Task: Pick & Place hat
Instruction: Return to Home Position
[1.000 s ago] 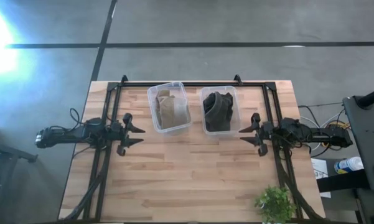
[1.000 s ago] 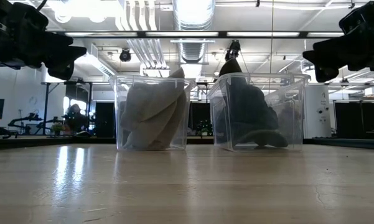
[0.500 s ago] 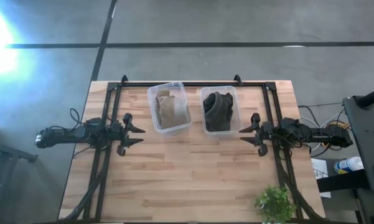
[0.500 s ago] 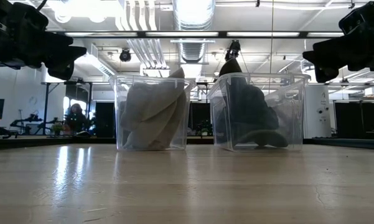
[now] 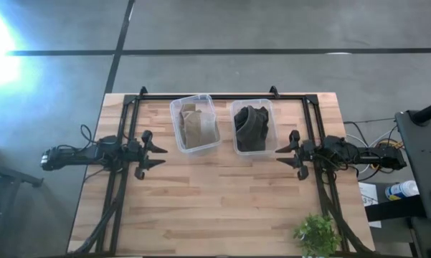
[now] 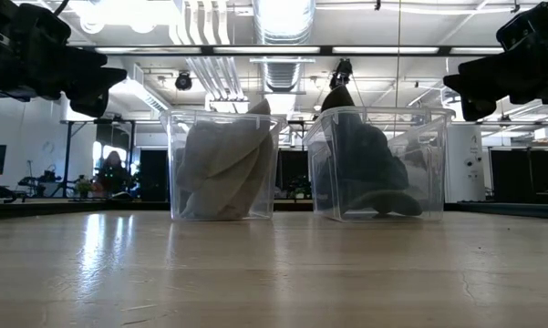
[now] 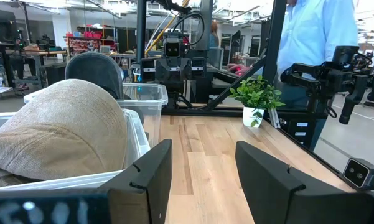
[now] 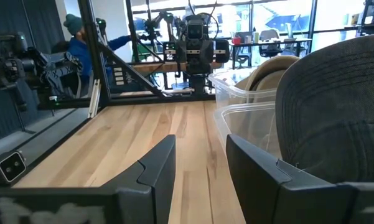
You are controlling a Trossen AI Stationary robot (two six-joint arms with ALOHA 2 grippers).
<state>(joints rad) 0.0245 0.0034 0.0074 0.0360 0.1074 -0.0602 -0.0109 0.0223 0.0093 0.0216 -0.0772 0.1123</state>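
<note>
A tan hat (image 5: 194,130) sits in a clear bin (image 5: 178,107) on the far middle of the table. A dark grey hat (image 5: 252,127) sits in a second clear bin (image 5: 272,106) to its right. The low view shows the tan hat (image 6: 221,173) and the dark hat (image 6: 365,169) standing up inside their bins, crowns rising above the rims. My left gripper (image 5: 160,153) hovers open at the table's left side, beside the tan hat's bin. My right gripper (image 5: 281,153) hovers open at the right side, beside the dark hat's bin. Both touch nothing.
A small potted plant (image 5: 316,234) stands at the table's near right corner. A black frame rail (image 5: 222,95) runs along the far edge. The near half of the wooden table (image 5: 215,208) is bare wood. A person in a light blue shirt (image 7: 311,31) stands beyond the table.
</note>
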